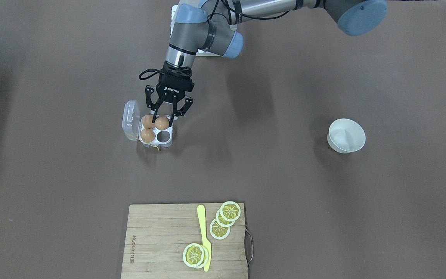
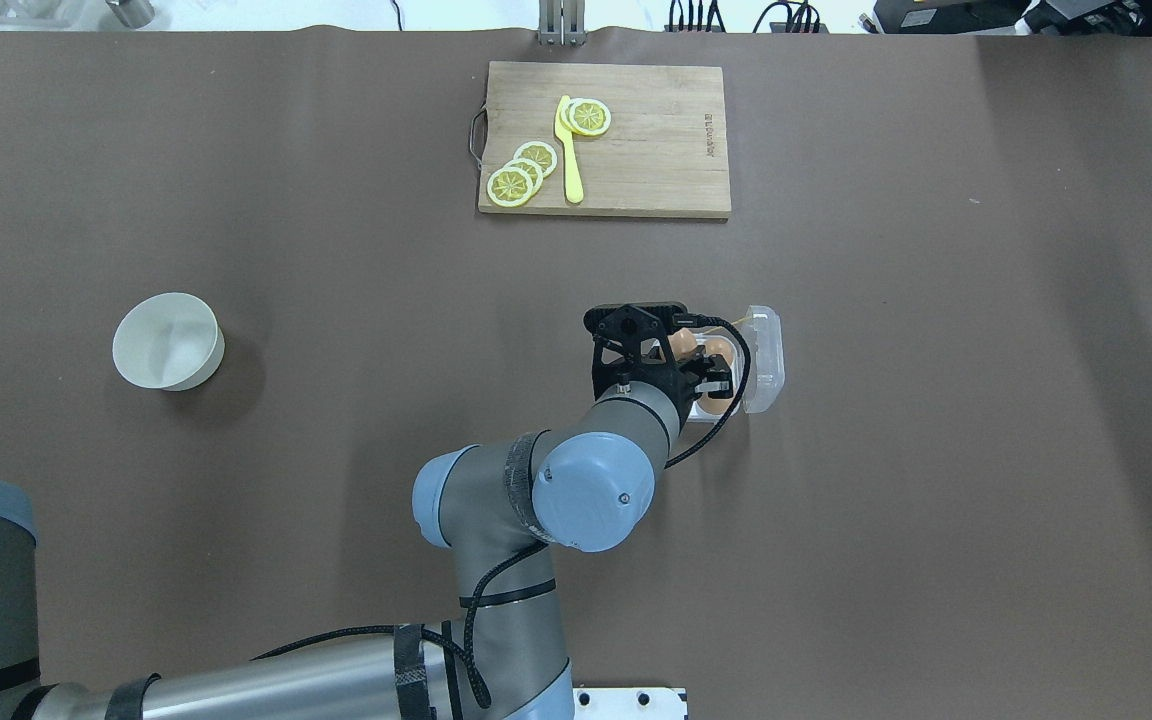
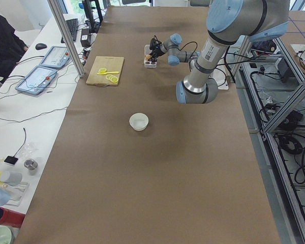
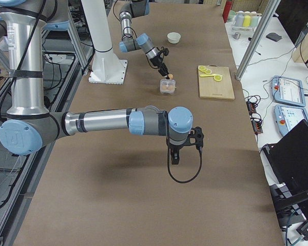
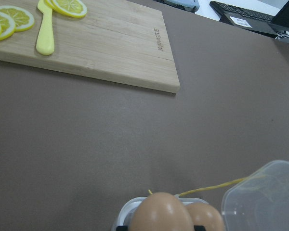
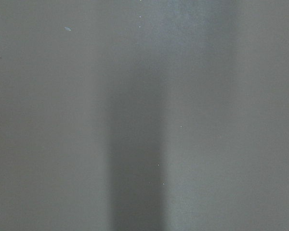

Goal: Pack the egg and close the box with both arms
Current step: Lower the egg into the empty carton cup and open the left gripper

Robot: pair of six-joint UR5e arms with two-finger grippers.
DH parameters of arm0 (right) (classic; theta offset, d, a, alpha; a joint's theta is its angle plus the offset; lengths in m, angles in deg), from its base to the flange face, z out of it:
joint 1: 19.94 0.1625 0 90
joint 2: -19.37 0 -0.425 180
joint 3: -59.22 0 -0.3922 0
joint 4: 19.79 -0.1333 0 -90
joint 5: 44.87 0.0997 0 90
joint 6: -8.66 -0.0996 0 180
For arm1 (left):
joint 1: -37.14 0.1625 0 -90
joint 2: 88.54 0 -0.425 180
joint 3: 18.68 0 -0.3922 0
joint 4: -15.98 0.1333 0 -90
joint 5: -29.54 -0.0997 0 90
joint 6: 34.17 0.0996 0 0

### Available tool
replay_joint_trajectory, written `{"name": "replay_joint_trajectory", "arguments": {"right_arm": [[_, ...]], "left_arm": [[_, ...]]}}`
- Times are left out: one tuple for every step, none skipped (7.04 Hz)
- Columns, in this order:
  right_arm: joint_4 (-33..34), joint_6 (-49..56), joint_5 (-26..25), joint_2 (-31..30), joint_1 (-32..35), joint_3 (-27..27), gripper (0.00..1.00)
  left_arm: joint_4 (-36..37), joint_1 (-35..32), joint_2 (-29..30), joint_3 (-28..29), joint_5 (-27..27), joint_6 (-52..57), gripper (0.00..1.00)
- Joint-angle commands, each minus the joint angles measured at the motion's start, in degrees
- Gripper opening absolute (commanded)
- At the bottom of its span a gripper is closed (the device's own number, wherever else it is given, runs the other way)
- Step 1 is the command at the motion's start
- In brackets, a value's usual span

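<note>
Near the middle of the bench, a little toward its right end, sits the box (image 1: 167, 142), a clear four-cell carton on the brown table (image 1: 285, 174). Its lid (image 1: 129, 116) is open and tilts up on the side facing the right end, and a thin yellow string (image 1: 153, 146) trails at the side facing the far edge. The left arm (image 1: 186, 37) reaches across from the left end, with the left gripper (image 1: 163, 122) pointing down over the box. Its fingers are clamped on the egg (image 1: 162, 123), one on each side. The egg is in the cell nearest the robot's edge, on the left-end side; how deep it sits cannot be judged. A second egg (image 1: 148, 121) fills the cell beside it, and a third egg (image 1: 148, 135) lies in the row toward the far edge. The empty cell (image 1: 164, 136) is next to that third one.

Toward the right end, the right arm (image 4: 97, 123) stretches out low, and the right gripper (image 4: 174, 158) points down over bare table. Whether its fingers are apart or together cannot be told.

A white bowl (image 1: 347, 133) stands toward the left end, well apart from the box. Against the far edge lies a wooden cutting board (image 1: 157, 236) carrying lemon slices (image 1: 230, 211) and a yellow knife (image 1: 204, 236).
</note>
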Motion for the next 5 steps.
{"name": "replay_joint_trajectory", "arguments": {"right_arm": [[0.0, 0.0, 0.0, 0.0, 0.0, 0.0, 1.0], [0.0, 0.0, 0.0, 0.0, 0.0, 0.0, 1.0], [0.0, 0.0, 0.0, -0.1, 0.0, 0.0, 1.0], [0.0, 0.0, 0.0, -0.2, 0.0, -0.1, 1.0], [0.0, 0.0, 0.0, -0.3, 0.0, -0.2, 1.0]], "left_arm": [[0.0, 0.2, -0.1, 0.2, 0.0, 0.1, 0.3], [0.0, 0.2, -0.2, 0.2, 0.1, 0.2, 0.32], [0.0, 0.7, -0.2, 0.0, 0.0, -0.1, 0.67], [-0.1, 0.7, -0.2, 0.0, -0.2, -0.3, 0.97], [-0.1, 0.7, -0.2, -0.1, -0.3, -0.4, 0.97]]}}
